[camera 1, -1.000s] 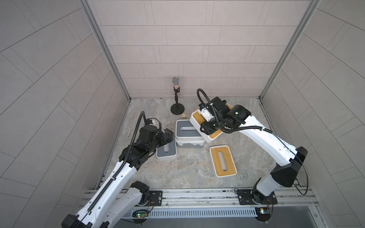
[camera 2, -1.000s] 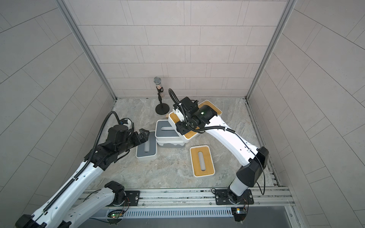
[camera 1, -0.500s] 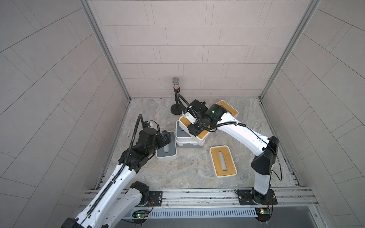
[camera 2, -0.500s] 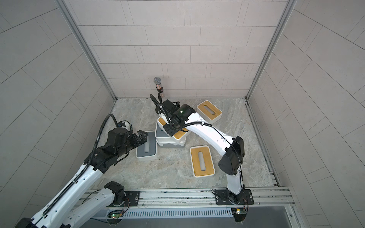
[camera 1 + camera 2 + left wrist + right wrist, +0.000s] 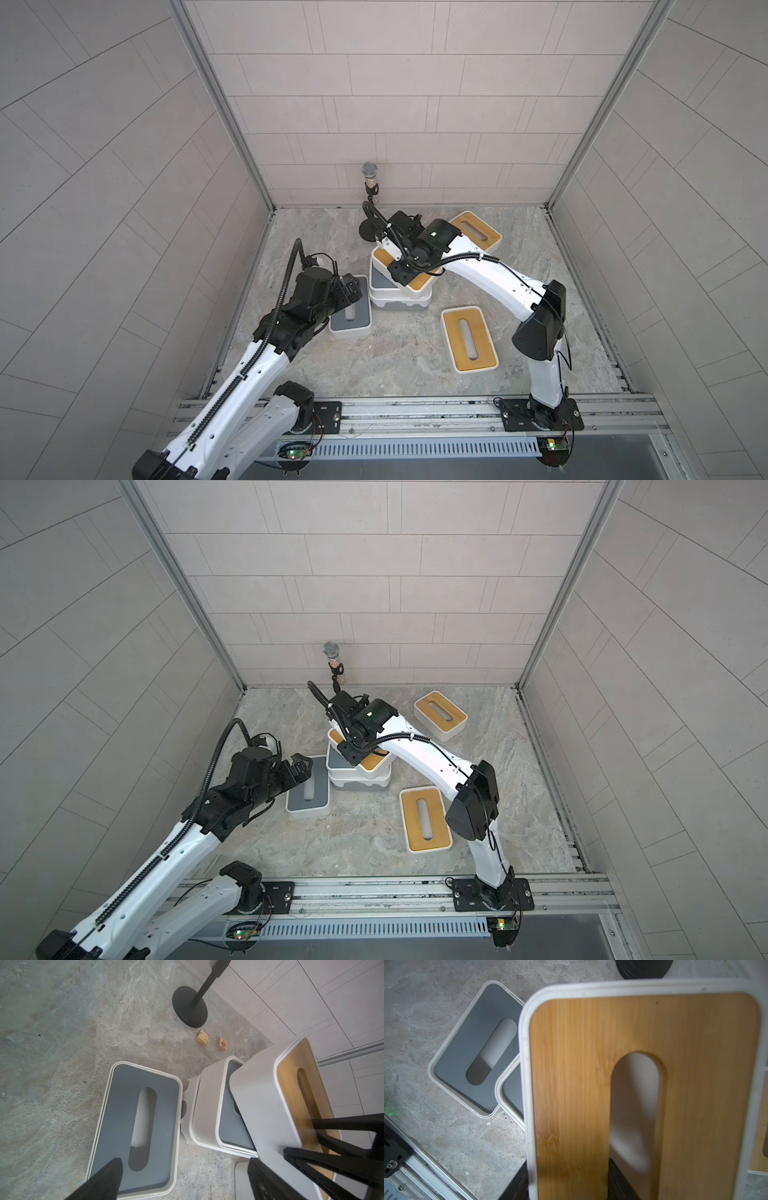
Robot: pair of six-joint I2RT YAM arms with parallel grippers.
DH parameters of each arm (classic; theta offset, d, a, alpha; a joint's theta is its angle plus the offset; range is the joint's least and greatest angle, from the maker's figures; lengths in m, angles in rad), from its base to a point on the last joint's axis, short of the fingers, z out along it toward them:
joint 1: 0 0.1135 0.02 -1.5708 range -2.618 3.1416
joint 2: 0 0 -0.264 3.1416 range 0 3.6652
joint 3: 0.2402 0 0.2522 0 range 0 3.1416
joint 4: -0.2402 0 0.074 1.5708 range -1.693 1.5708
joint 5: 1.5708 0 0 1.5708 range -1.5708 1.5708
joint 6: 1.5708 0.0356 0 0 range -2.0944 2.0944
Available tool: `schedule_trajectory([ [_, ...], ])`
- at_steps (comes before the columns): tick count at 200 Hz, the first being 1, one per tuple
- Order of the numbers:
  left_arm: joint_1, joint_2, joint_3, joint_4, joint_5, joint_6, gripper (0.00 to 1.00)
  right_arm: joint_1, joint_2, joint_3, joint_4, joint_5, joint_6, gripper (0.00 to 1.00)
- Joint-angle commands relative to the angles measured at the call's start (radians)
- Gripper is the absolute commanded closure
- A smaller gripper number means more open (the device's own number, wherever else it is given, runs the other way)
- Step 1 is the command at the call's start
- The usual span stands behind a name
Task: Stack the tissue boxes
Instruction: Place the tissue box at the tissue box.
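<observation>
Looking down in both top views, the right gripper [image 5: 405, 268] has swung its bamboo-lidded box [image 5: 420, 282] from beside the stack [image 5: 399, 301] to skewed over it, jaws narrow and clamped on the lid; whether it touches, I cannot tell. In the left wrist view, the left gripper [image 5: 184, 1162] gapes wide above the grey-lidded box [image 5: 124, 1105] just beside the stack. In the right wrist view, the held lid hides most of the stack.

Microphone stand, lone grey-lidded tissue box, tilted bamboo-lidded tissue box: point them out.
Microphone stand [image 5: 185, 1012]: left wrist view, black base.
Lone grey-lidded tissue box [image 5: 124, 1109]: left wrist view, lid beside slot.
Tilted bamboo-lidded tissue box [image 5: 571, 1084]: right wrist view, bamboo lid.
</observation>
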Motion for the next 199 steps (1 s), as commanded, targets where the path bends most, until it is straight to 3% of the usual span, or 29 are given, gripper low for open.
schedule_trajectory([
  [1,0.004,-0.002,-0.007,0.015,0.002,-0.005,0.0,0.008,0.014,0.038,-0.03,0.034,-0.016,0.46],
  [45,0.003,0.006,0.035,0.003,-0.004,0.011,0.0,0.013,-0.009,0.084,-0.039,0.034,-0.022,0.3],
  [94,0.006,0.059,0.155,-0.021,-0.023,0.062,0.0,0.013,-0.128,0.058,-0.053,0.069,0.024,0.23],
  [142,0.021,0.215,0.296,0.041,0.065,0.118,0.0,-0.007,-0.381,-0.228,0.097,0.136,0.135,0.13],
  [199,0.025,0.42,0.426,0.134,0.174,0.192,0.0,-0.167,-0.69,-0.658,0.369,-0.078,0.306,0.07],
])
